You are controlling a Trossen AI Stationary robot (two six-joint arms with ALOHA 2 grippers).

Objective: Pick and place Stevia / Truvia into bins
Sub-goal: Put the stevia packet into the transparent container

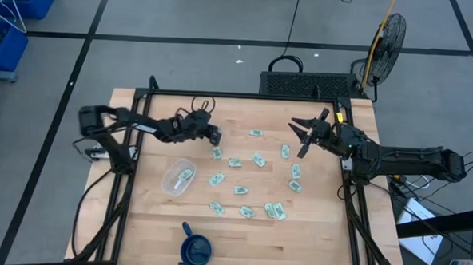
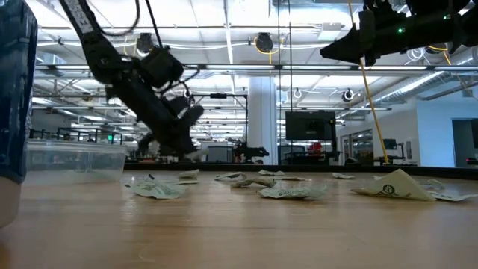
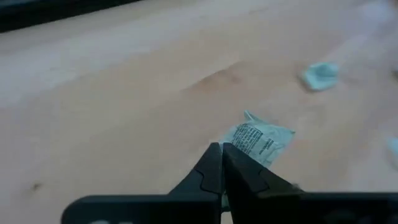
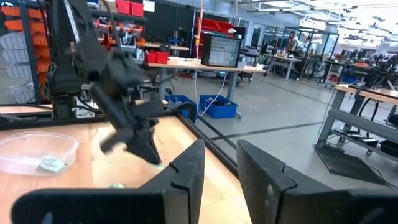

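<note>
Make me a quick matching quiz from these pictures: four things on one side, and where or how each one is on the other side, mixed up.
Column one:
1. left claw
2. right claw
3. clear tub
4. dark blue cup

Column two:
A. near the table's front edge, handle pointing towards the tub
B. fingers apart, raised over the table's right side
C. shut, fingertips beside a sachet
D. holds one sachet, left of the scattered ones

Pairs: 1-C, 2-B, 3-D, 4-A
</note>
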